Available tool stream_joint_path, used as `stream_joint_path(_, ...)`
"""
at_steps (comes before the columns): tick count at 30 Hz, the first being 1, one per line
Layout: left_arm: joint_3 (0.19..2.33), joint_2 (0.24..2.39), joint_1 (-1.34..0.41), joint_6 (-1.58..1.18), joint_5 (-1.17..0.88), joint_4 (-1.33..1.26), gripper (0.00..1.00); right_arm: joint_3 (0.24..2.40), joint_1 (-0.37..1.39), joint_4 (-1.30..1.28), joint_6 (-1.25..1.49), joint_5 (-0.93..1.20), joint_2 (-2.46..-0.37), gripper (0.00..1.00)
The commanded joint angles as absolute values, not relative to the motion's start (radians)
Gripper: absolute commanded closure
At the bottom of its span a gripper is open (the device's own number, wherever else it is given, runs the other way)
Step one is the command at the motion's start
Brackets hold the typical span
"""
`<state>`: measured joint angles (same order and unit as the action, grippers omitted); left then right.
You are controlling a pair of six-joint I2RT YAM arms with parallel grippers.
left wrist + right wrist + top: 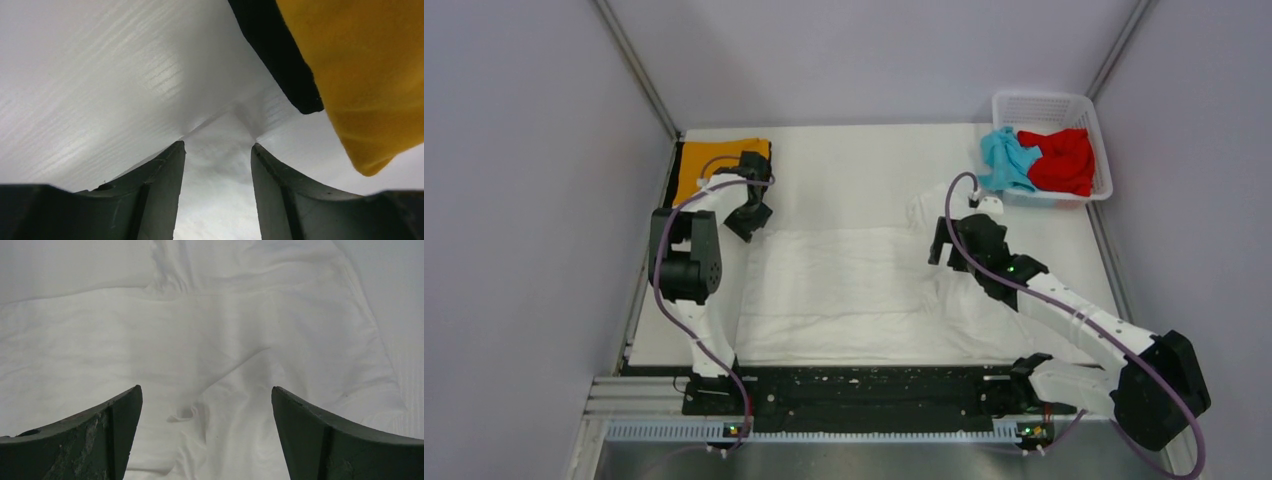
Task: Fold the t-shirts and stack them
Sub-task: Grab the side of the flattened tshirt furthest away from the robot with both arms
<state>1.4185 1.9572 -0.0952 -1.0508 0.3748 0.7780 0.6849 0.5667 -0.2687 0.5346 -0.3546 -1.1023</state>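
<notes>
The half-closed jaws of our left gripper (217,150) straddle a puckered edge of the soft white t-shirt (854,285) spread across the table (854,180). Whether they grip it, we cannot tell. Our right gripper (205,395) gapes wide and empty above its rumpled folds.

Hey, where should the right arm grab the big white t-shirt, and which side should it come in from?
Probably best to grip the raised crease in the white t-shirt near its right edge, coming straight down from above. The shirt lies flat on the table, so only a standing fold gives fingers something to pinch, and the open right gripper is lined up over it.
</notes>
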Motion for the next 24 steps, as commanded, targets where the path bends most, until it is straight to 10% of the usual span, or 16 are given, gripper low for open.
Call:
stream_joint_path(1,1.397,1.987,-0.106,-1.081,0.366,0.773,0.46,0.67,0.567,-0.239,0.537,-0.382,-1.086,0.01)
stream_joint_path(24,1.487,2.009,-0.097,-1.011,0.467,0.752,0.49,0.639,0.566,-0.255,0.565,-0.348,-1.066,0.01)
